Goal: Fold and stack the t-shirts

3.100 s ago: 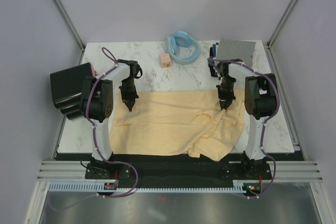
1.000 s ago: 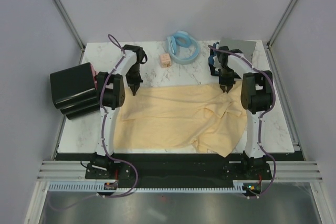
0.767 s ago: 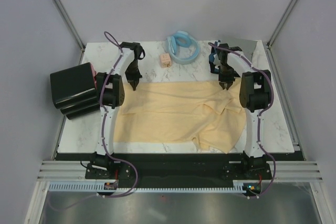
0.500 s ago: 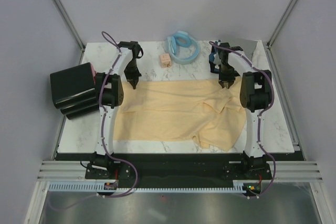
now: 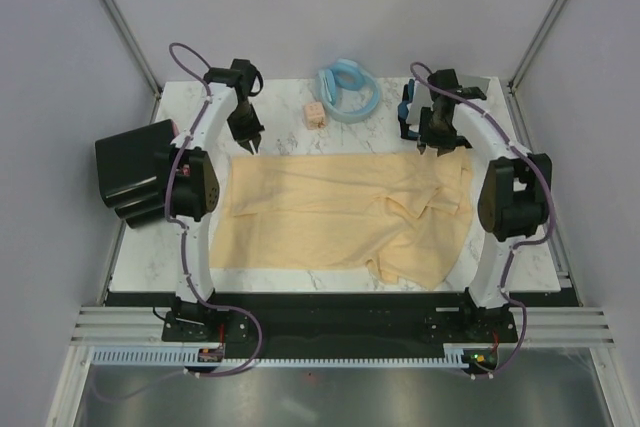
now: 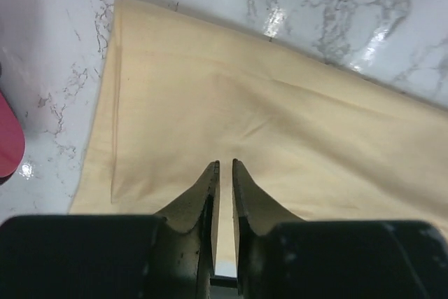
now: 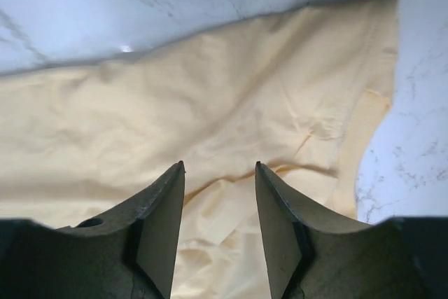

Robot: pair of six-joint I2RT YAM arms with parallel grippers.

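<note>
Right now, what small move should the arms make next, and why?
Probably lower the right gripper onto the rumpled near-right part of the yellow t-shirt and tug it flat: it and the left gripper hover empty over the far edge, and the rest lies smooth.

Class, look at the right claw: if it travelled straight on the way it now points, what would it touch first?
Probably the pale yellow t-shirt, near its far right corner: cloth lies straight ahead of the open right claw. Its height above the cloth is unclear.
</note>
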